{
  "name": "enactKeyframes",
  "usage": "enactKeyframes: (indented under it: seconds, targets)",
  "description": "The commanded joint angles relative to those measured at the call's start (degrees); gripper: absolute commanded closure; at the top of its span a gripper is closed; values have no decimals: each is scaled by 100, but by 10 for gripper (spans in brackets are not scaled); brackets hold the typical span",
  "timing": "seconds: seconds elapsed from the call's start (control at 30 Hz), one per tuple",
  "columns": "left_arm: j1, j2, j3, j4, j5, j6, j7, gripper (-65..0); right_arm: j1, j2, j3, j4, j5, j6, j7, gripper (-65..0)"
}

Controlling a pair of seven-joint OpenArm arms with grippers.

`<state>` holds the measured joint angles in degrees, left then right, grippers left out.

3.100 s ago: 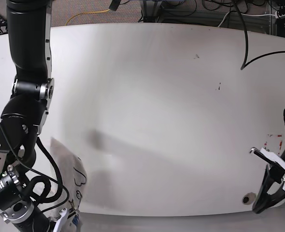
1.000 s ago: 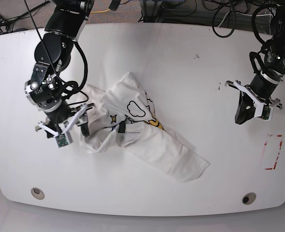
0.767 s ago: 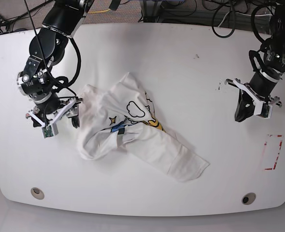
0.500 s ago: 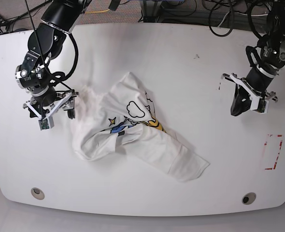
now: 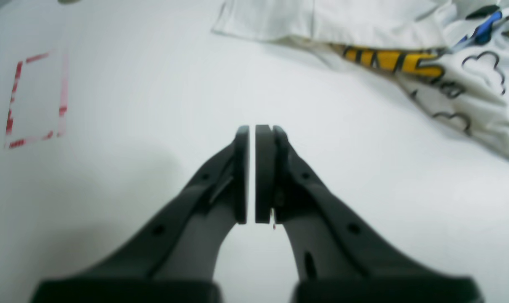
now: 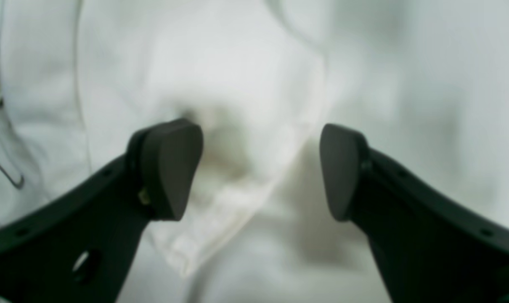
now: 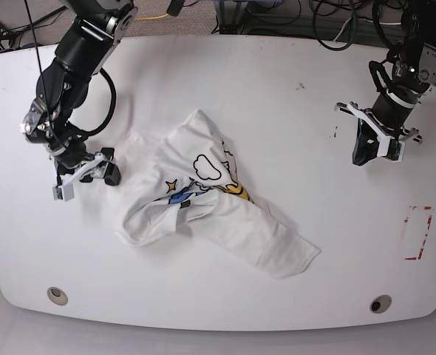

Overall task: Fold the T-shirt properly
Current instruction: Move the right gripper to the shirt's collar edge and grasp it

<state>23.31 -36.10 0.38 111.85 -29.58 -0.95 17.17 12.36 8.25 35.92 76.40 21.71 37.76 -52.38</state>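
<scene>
Lying crumpled near the middle of the white table [image 7: 277, 81], the T-shirt [image 7: 203, 200] is not folded; its printed side with clouds, a star and yellow letters is turned up in the centre, and a plain white part of it stretches away toward the table's front edge. The right gripper [image 7: 103, 168] hangs just beside the T-shirt's edge, on the side away from the red taped square [image 7: 417, 233]; its fingers [image 6: 170, 168] are spread wide with loose white cloth under them, and nothing is pinched. The left gripper [image 7: 366, 151] is well apart from the T-shirt, on the side of the red square, with its jaws pressed almost together and empty over bare table.
</scene>
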Motion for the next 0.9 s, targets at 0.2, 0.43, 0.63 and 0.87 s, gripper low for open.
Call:
enactKeyframes:
  seconds: [0.2,0.43,0.63,0.87]
  targets:
    - [12,-69,36,98,18,3,-130,0,940,551,157,-1798,312,97,161,-444]
    - [21,-69,36,98,18,3,-130,0,1054,516,148,-2124,303,70,451,-250]
    - [21,-69,36,89,26,3,-130,0,1028,428,157,-1957,303,44,398,0]
    - [47,-69,36,89,26,3,-130,0,316,392,245,-524,330,44,-191,0]
